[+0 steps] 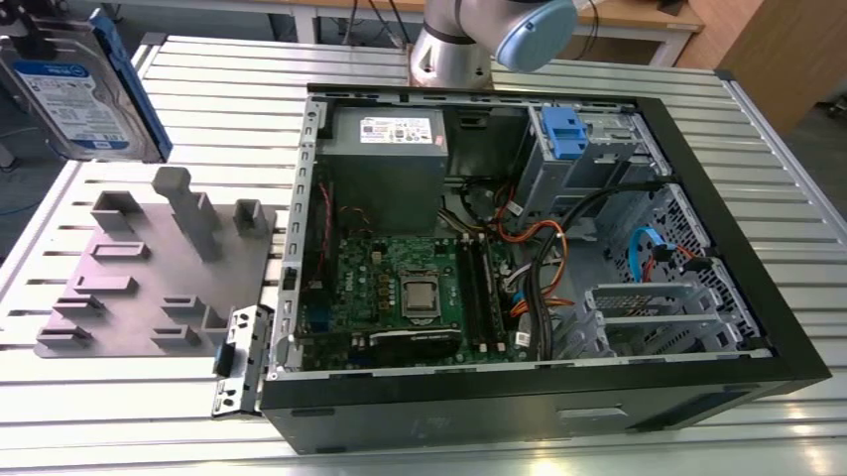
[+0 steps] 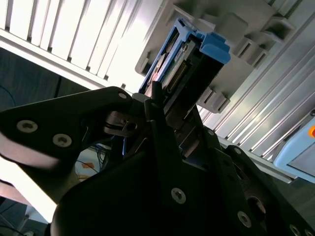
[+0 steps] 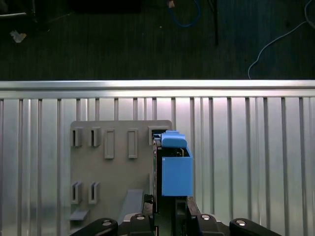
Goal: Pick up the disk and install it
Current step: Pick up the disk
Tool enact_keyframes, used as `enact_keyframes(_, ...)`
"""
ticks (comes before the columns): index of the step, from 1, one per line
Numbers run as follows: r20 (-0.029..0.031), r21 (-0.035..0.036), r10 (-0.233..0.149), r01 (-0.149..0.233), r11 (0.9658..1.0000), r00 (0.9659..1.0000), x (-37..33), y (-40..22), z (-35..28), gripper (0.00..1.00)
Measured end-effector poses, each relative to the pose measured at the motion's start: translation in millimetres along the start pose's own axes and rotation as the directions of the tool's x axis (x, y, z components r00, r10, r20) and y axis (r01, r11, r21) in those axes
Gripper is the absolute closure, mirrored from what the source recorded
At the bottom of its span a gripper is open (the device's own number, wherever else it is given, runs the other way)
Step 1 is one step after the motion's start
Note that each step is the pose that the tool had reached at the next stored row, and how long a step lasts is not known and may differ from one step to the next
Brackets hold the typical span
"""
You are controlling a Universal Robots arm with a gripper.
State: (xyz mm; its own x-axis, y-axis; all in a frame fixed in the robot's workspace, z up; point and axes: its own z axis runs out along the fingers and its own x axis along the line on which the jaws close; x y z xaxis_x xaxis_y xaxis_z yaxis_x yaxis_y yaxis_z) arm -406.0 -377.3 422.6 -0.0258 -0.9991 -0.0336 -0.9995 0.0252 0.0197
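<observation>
The disk [image 1: 82, 87], a silver-grey drive with a white-and-blue label and a blue carrier frame, hangs upright in the air at the exterior view's upper left, above the table's edge. In the first wrist view the disk [image 3: 174, 167] appears edge-on, with its blue frame over the grey fixture plate [image 3: 113, 172]. My gripper [image 3: 170, 211] is shut on the disk's upper end. The second wrist view shows the black fingers [image 2: 157, 123] clamping the disk [image 2: 194, 59] from both sides.
An open computer case [image 1: 741, 248] lies on the slatted aluminium table [image 1: 133, 407]. Inside are a grey power supply [image 1: 388, 134], a motherboard [image 1: 411, 288] and a drive bay with a blue latch [image 1: 562, 134]. The grey fixture plate [image 1: 146, 278] with upright pegs lies beside the case.
</observation>
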Motion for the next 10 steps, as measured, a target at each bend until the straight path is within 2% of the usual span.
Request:
enact_keyframes(6,0.0,0.0,0.0,0.0,1.0,1.0,-0.5,0.3,-16.2,0.65)
enact_keyframes(10,0.0,0.0,0.0,0.0,1.0,1.0,-0.8,0.5,-24.3,0.65)
